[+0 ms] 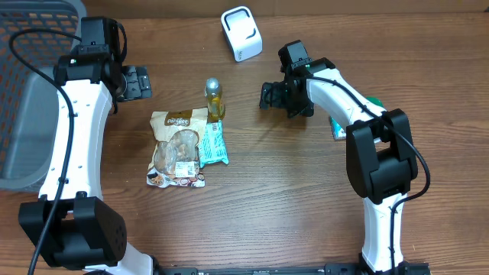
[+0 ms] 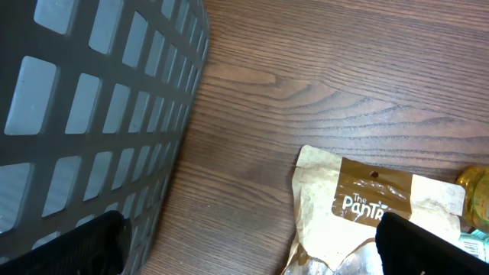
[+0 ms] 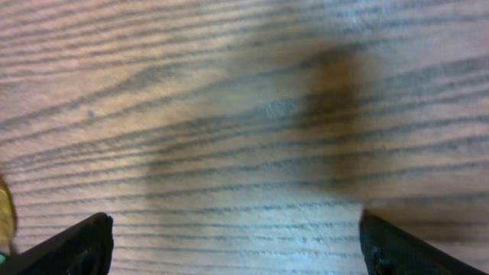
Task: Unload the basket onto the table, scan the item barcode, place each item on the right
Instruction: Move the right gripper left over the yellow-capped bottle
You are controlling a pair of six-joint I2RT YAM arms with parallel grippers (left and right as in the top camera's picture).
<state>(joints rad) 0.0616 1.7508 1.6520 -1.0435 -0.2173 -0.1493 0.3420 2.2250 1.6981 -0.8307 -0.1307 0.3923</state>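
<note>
Overhead showed both claws spread wide, holding nothing: left claw (image 1: 142,82) in the upper left beside the gray basket (image 1: 23,114), right claw (image 1: 267,96) just right of center. The snack bag (image 1: 177,149), teal wrapper (image 1: 214,145) and small bottle (image 1: 215,98) sat together mid-frame on the counter (image 1: 290,191), between the claws. The white scanner (image 1: 241,33) stood at the top edge, apart from them.
</note>
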